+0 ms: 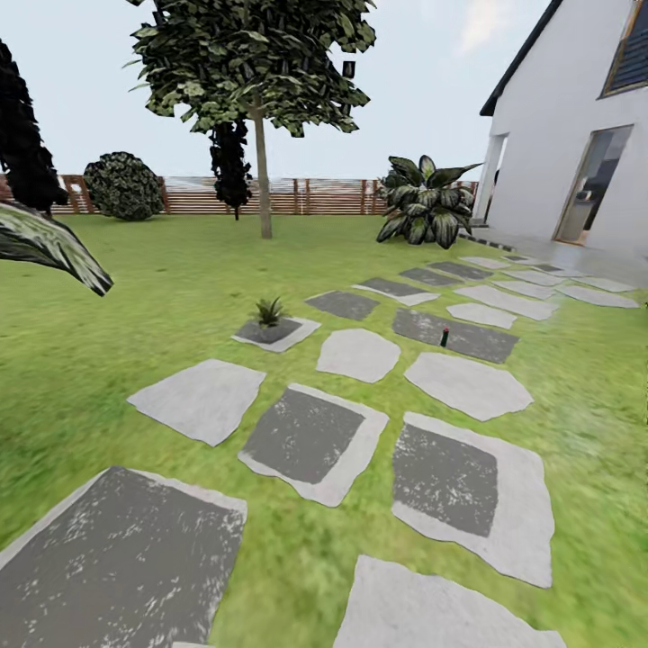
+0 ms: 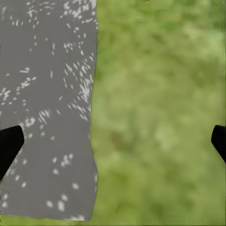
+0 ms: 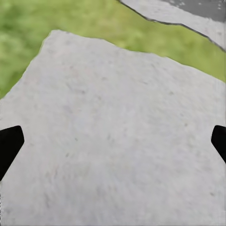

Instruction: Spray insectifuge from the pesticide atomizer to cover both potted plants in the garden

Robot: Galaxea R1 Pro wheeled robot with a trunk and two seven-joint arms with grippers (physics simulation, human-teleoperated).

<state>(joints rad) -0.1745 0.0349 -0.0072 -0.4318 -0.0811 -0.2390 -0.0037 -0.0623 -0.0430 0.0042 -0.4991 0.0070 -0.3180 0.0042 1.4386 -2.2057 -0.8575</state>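
Pesticide atomizer (image 1: pixel 444 337) stands upright on dark stepping stone (image 1: pixel 454 335) mid-path, well ahead. Left gripper (image 2: pixel 113 143) and right gripper (image 3: pixel 113 143): fingers spread wide, empty, aimed at ground, likely travel posture. Small spiky plant (image 1: pixel 268 312) left of path.

One pesticide atomizer (image 1: pixel 445 337), one small plant (image 1: pixel 269 312), one house (image 1: pixel 576 135).

Flat, even daylight; pale hazy sky (image 1: pixel 432 81). No cast shadows on lawn (image 1: pixel 135 306). Wide-angle stretch at head-view edges. Both wrist views soft, blurred grass and stone.
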